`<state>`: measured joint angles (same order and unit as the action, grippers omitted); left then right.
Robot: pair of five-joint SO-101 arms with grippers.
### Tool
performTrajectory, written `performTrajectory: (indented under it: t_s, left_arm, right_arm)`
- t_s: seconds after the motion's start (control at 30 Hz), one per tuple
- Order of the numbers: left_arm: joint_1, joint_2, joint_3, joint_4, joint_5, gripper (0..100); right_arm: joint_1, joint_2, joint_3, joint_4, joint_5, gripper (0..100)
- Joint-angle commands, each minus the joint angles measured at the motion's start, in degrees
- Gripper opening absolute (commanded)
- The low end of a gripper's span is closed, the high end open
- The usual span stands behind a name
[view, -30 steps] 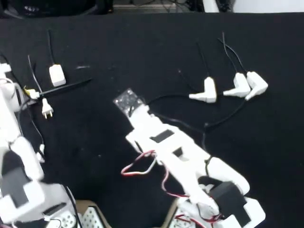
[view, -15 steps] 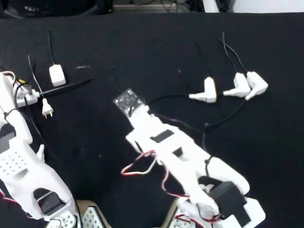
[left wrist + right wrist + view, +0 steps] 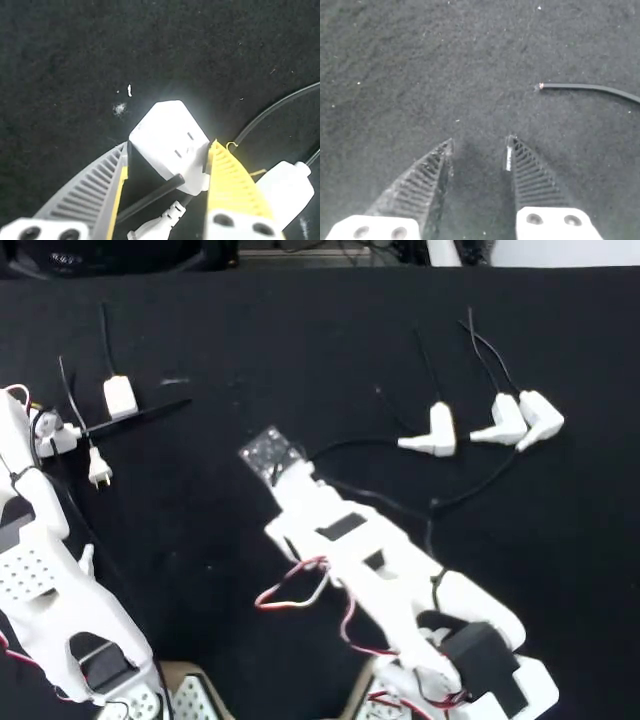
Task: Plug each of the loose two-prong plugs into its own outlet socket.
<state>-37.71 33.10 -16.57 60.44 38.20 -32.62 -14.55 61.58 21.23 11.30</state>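
The left gripper is clamped on a white outlet socket near the left edge of the table, with a finger pressed to each side and the two slots showing. A loose two-prong plug lies just beside it. A second socket sits near, farther back. Mid-table, the right gripper hangs open just above the black cloth, with a black cord end nearby.

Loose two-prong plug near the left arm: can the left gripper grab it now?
Probably not yet. The left gripper is shut on an outlet socket, so its jaws are full. The plug itself lies uncovered on the table close beside it.
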Motion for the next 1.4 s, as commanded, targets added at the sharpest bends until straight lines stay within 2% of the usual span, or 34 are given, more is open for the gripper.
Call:
performTrajectory:
  t_s: [0.0, 0.3, 0.37, 0.5, 0.57, 0.9, 1.1, 1.17, 1.23, 1.37]
  left_arm:
    - [-0.1, 0.7, -0.7, 0.8, 3.4, 25]
    - [-1.8, 6.3, -3.7, 0.4, 6.7, 24]
    - [-2.9, 5.6, -5.5, 3.0, 7.5, 20]
    - [-5.4, 3.9, -11.3, 9.0, 9.1, 2]
    - [-6.4, 3.0, -14.9, 11.6, 9.3, 5]
    - [-13.1, -0.9, -38.2, 25.3, 9.1, 4]
    - [-13.9, -1.0, -53.4, 30.4, 8.2, 4]
    - [-13.1, -1.0, -59.2, 33.8, 4.0, 4]
    - [-10.9, -0.5, -65.3, 37.3, -3.8, 4]
    - [-4.9, -0.7, -71.2, 40.4, -32.7, 3]
  right_arm:
    - [-0.7, -2.4, 0.0, -1.2, 0.2, 14.5]
    - [-0.7, -2.4, 0.1, -1.2, 0.2, 14.5]
    - [-0.7, -2.4, 0.1, -1.2, 0.2, 14.5]
    - [-0.7, -2.4, 0.1, -1.2, 0.3, 14.5]
    - [-0.7, -2.4, 0.1, -1.2, 0.3, 14.5]
    - [-0.7, -2.4, 0.1, -1.2, 0.3, 14.5]
    - [-0.7, -2.4, 0.1, -1.2, 0.3, 14.5]
    - [-0.6, -2.4, 0.1, -1.2, 0.3, 14.5]
    - [-0.5, -2.6, 0.2, -1.1, 0.3, 14.5]
    - [-0.4, -2.8, -0.3, 1.1, 0.2, 14.5]
